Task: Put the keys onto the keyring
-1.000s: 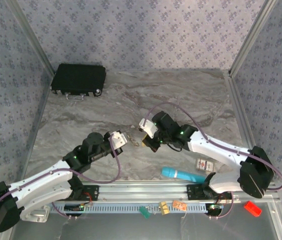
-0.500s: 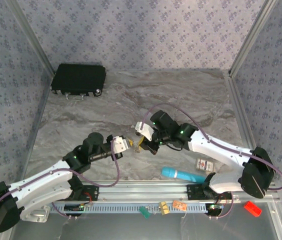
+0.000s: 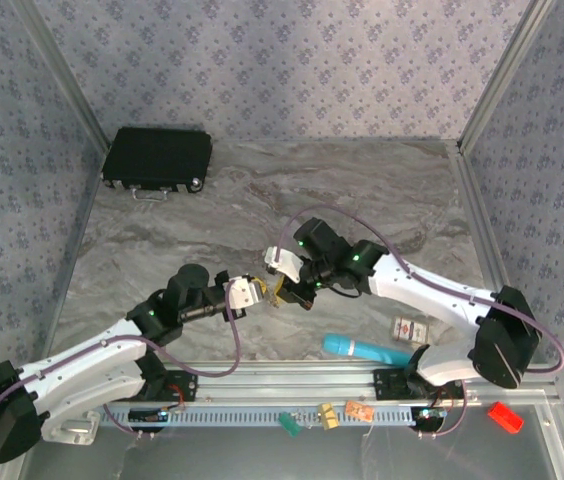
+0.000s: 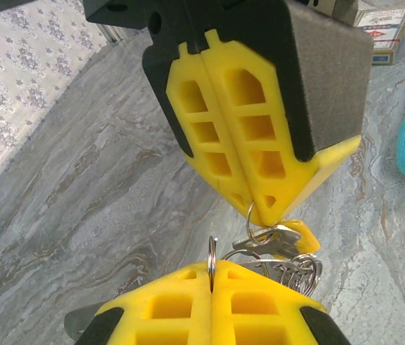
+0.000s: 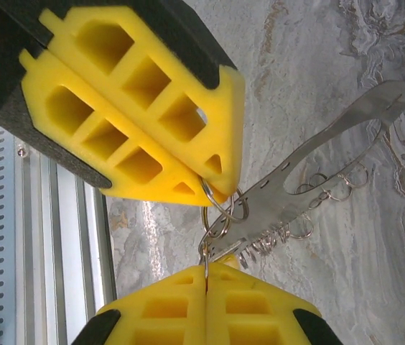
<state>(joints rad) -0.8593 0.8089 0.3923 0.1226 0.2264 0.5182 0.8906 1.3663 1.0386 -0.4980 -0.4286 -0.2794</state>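
In the top view my left gripper (image 3: 253,292) and right gripper (image 3: 284,289) meet tip to tip over the marble table (image 3: 362,200). The left gripper (image 4: 212,277) is shut on a thin split ring (image 4: 212,259) seen edge-on. The right gripper (image 5: 206,279) is shut on another small ring (image 5: 205,267). That ring (image 4: 248,213) runs through a key (image 4: 271,242) with a yellow head (image 4: 301,235). Both rings hang together with the keyring (image 5: 332,147), a flat silvery metal loop carrying several small rings (image 5: 310,194), which dangles just above the table.
A turquoise cylinder (image 3: 365,349) and a small printed box (image 3: 410,328) lie near the right arm's base. A black case (image 3: 157,157) sits at the back left. The near rail (image 3: 292,385) has green (image 3: 288,424), orange (image 3: 359,411) and red (image 3: 505,416) pieces beside it.
The two grippers have drawn together and shifted slightly toward the near edge, the left going right and the right going left. Both stayed shut on their rings.
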